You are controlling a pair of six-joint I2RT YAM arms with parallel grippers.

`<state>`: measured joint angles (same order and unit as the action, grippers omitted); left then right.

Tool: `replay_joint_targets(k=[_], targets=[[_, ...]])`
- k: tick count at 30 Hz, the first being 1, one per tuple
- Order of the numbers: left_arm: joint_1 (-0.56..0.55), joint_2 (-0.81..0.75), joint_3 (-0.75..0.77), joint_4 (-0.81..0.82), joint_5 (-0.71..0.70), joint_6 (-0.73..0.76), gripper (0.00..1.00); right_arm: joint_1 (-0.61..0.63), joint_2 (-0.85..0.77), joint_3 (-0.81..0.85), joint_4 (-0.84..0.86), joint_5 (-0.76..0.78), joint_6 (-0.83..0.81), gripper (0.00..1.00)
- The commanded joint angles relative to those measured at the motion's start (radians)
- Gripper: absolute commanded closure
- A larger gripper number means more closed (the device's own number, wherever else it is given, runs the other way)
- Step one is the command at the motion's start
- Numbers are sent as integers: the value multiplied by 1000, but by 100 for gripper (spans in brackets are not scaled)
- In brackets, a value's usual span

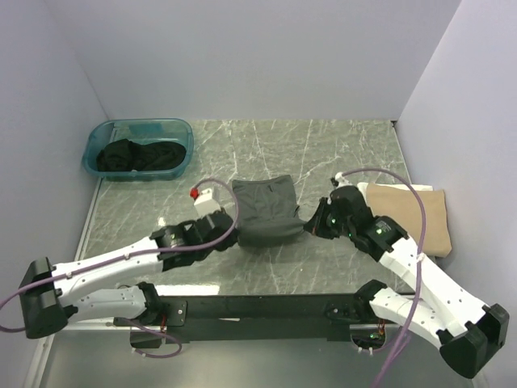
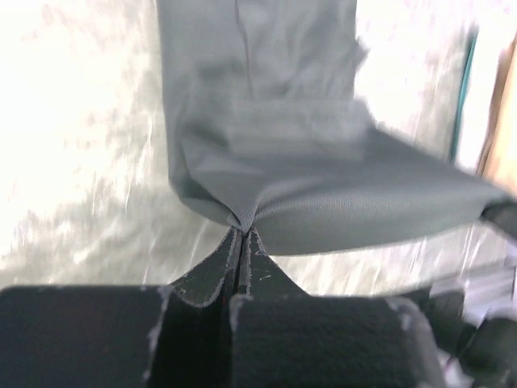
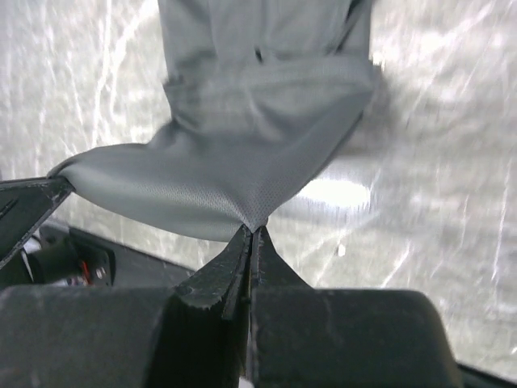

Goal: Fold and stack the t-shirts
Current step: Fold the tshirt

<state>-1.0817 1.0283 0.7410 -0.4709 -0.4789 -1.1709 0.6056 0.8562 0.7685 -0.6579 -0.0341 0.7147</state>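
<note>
Marbled grey-green stone covers the surface (image 1: 347,153), boxed in by plain white walls (image 1: 258,56). Near its middle lies the dark grey t-shirt (image 1: 266,210), partly folded. Its far part rests flat on the stone, while its near edge is raised and stretched between the two arms.

The left end effector (image 1: 233,229) is pressed together on the shirt's near left corner. The left wrist view shows the cloth gathered to a point between the fingertips. The right end effector (image 1: 308,226) is likewise pinching the near right corner, and the fabric puckers where its fingers meet.

Well to the right, at the edge of the surface, a tan t-shirt (image 1: 408,218) lies folded flat. In the far left corner sits a teal tub (image 1: 153,128) holding black t-shirts (image 1: 141,158) in a loose heap.
</note>
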Motion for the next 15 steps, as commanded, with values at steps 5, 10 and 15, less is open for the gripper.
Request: replay_joint_targets(k=[5, 10, 15], targets=[[190, 127, 187, 18, 12, 115, 99, -112, 113, 138, 80, -79, -115, 100], [275, 185, 257, 37, 22, 172, 99, -185, 214, 195, 107, -176, -156, 100], [362, 231, 282, 115, 89, 241, 99, -251, 313, 261, 122, -254, -189, 100]])
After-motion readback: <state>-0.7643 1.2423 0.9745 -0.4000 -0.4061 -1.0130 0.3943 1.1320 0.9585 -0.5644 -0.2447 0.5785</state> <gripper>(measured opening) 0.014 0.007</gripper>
